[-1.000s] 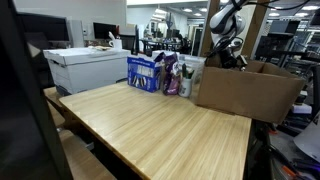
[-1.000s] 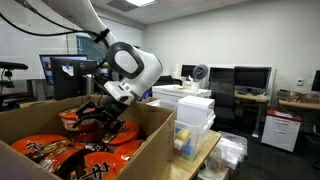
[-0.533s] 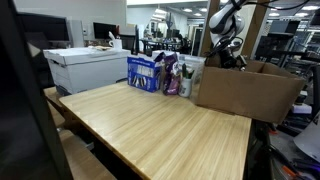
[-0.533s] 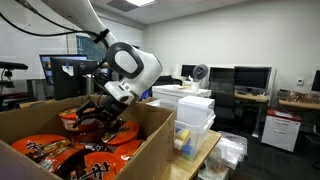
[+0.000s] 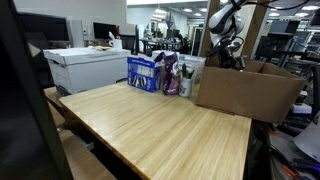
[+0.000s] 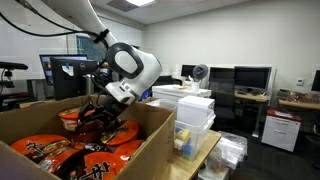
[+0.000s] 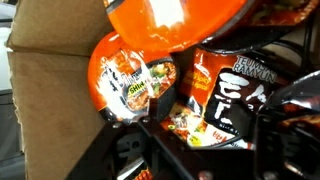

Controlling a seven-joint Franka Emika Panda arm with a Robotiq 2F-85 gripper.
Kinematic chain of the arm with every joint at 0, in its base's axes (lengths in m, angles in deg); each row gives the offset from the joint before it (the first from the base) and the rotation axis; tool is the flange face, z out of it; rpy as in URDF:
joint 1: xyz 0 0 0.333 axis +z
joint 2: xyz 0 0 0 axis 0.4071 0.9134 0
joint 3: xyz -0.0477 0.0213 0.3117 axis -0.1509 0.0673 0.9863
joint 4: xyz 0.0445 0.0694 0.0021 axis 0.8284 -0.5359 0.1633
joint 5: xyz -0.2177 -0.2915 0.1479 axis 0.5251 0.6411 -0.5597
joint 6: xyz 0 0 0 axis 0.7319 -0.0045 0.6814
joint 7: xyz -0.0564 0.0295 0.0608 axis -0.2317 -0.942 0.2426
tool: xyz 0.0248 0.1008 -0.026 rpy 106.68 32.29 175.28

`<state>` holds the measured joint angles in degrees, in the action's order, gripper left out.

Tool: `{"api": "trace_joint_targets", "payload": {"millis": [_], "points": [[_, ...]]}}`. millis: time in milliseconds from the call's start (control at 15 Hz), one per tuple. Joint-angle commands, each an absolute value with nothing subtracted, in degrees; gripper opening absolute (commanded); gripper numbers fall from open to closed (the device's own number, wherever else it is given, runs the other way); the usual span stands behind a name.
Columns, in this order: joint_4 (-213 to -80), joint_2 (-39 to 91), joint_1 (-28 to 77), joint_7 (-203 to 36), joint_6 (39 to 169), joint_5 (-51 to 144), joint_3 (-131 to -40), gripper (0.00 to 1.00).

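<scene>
The long pale wooden table (image 5: 150,125) has the big open brown cardboard box (image 6: 150,125) at its far end. Over the last second the gripper has begun to close: the white arm stays bent into the box, and no packet has left the pile. Inside lie many orange instant-noodle packets (image 6: 50,150). The black gripper (image 6: 100,122) hangs low over them. In the wrist view its fingers (image 7: 150,135) straddle 1 black-and-orange packet (image 7: 225,100), but I cannot tell whether they pinch it.
</scene>
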<state>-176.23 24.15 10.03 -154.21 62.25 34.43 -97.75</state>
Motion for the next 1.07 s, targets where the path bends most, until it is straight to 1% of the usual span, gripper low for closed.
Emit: {"api": "trace_joint_targets", "payload": {"millis": [0,133,400,600,733,933,1000], "points": [[-175.7,23.91,9.49,-149.94,59.56,32.25,-97.55,0.38],[-175.14,24.04,9.03,-147.82,56.96,30.58,-97.56,0.25],[-173.57,23.76,8.14,-142.67,49.8,27.07,-98.0,0.04],[-172.66,22.48,7.73,-141.53,46.63,26.49,-98.96,0.0],[-172.01,21.72,7.47,-141.01,45.33,26.33,-99.7,0.0],[-171.2,20.73,6.87,-140.19,43.81,26.08,-100.65,0.03],[-171.03,20.44,6.75,-140.06,43.53,26.12,-100.9,0.02]]}}
